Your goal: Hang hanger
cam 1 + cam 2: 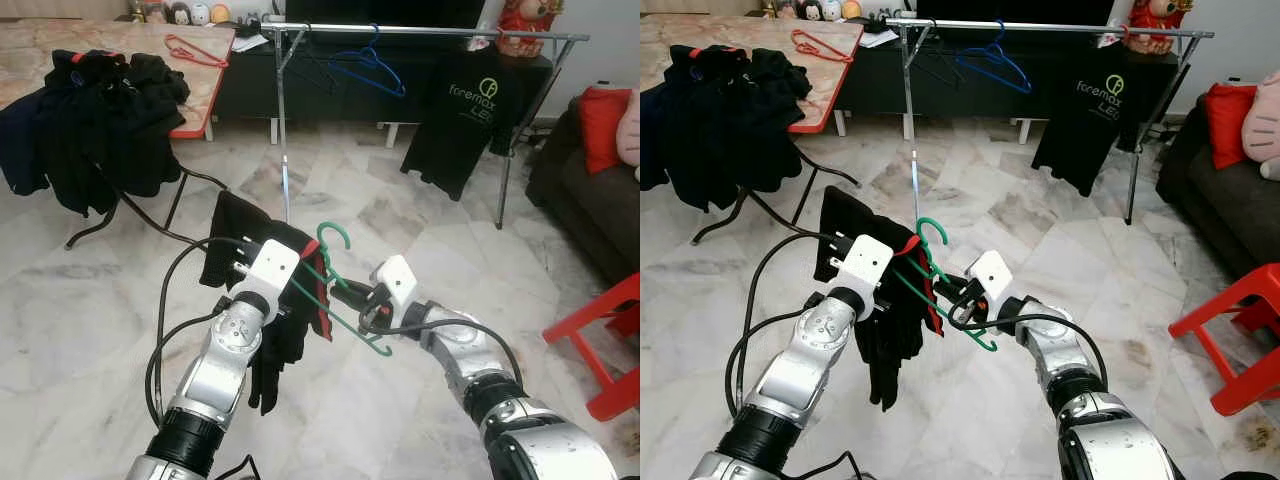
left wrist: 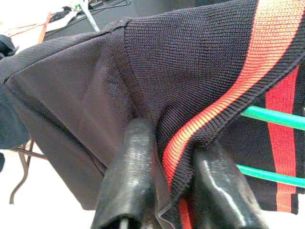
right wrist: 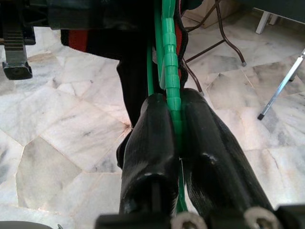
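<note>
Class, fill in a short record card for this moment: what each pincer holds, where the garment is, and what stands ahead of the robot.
Left pincer: shut on the black garment with red stripe
Right pincer: shut on the green hanger
Garment: partly on the hanger, held up in front of the robot
Ahead: clothes rail with a blue hanger and a black T-shirt
Floor: marble tiles

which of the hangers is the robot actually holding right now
The green hanger, pinched in the right claw with the black garment that the left claw grips. The blue hanger hangs on the rail; the red hanger lies on the table.
</note>
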Motion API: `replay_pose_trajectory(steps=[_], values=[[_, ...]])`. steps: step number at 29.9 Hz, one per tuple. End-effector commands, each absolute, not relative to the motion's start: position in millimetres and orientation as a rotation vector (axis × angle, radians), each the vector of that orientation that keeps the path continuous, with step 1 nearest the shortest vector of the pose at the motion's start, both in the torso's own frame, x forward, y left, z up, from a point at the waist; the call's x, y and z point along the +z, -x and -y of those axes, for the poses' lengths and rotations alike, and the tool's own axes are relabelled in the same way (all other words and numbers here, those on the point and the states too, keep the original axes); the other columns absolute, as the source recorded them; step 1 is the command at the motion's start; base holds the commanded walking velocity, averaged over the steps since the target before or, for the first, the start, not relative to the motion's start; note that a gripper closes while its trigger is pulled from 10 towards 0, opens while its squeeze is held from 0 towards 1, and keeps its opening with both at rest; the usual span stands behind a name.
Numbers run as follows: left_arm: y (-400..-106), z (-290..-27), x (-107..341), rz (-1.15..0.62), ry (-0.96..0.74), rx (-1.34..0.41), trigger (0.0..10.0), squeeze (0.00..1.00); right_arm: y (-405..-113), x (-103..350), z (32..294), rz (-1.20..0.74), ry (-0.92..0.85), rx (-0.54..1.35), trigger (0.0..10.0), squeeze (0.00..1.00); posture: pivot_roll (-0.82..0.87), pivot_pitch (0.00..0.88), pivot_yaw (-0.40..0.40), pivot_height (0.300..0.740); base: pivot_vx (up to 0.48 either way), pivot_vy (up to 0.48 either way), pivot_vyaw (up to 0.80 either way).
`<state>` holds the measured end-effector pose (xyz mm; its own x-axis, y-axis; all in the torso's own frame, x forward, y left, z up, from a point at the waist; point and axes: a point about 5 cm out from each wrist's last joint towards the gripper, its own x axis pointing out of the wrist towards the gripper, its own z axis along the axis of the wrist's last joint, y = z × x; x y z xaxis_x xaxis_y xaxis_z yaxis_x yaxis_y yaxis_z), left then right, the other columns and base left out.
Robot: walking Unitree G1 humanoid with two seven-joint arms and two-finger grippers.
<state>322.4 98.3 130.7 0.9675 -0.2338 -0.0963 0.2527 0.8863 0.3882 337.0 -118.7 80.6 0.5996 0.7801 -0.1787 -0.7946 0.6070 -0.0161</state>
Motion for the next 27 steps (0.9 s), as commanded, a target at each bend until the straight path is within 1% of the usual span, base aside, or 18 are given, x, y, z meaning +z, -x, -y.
replay_pose_trajectory(steps=[1,20,27], values=[[-325.1,-95.5,134.2,-0.03,-0.423,-0.253,0.0,0.0,-341.7,88.5,123.0,-0.13,0.095,0.897,0.0,0.0,0.07,0.0,-0.093,0.716,0.0,0.0,0.0],[-324.6,-94.2,133.7,-0.027,-0.415,-0.267,0.0,0.0,-340.9,86.8,124.4,-0.139,0.108,0.896,0.0,0.0,0.07,0.0,-0.092,0.716,0.0,0.0,0.0],[-324.5,-94.2,134.7,-0.02,-0.418,-0.266,0.0,0.0,-337.9,81.1,129.8,-0.173,0.142,0.898,0.0,0.0,0.07,0.0,-0.094,0.716,0.0,0.0,0.0]])
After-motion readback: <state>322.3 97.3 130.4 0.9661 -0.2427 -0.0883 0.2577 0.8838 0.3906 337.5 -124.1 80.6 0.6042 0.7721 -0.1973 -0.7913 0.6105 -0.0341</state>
